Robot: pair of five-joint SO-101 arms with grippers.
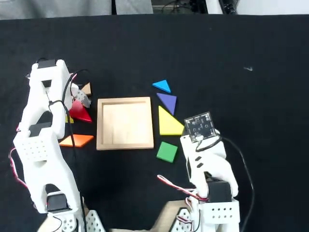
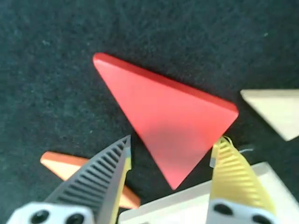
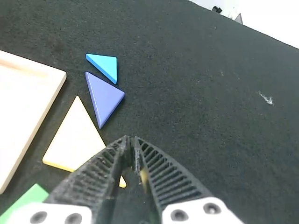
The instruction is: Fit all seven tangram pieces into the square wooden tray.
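The square wooden tray (image 1: 125, 140) lies bare at the table's middle. A red triangle (image 2: 168, 119) rests on the black cloth just left of it. My left gripper (image 2: 173, 141) is open, its fingers either side of the triangle's nearest corner. An orange parallelogram (image 1: 76, 140) and a tan triangle (image 1: 87, 89) lie close by. Right of the tray are a light blue triangle (image 1: 162, 86), a purple triangle (image 1: 168, 102), a yellow triangle (image 1: 169, 122) and a green square (image 1: 167, 152). My right gripper (image 3: 129, 141) is shut on nothing, over the yellow triangle's (image 3: 74, 137) right edge.
The black cloth stretches wide beyond the pieces to the back and right. The tray corner (image 2: 187, 205) sits close beside my left gripper. Both arm bases stand at the table's front edge.
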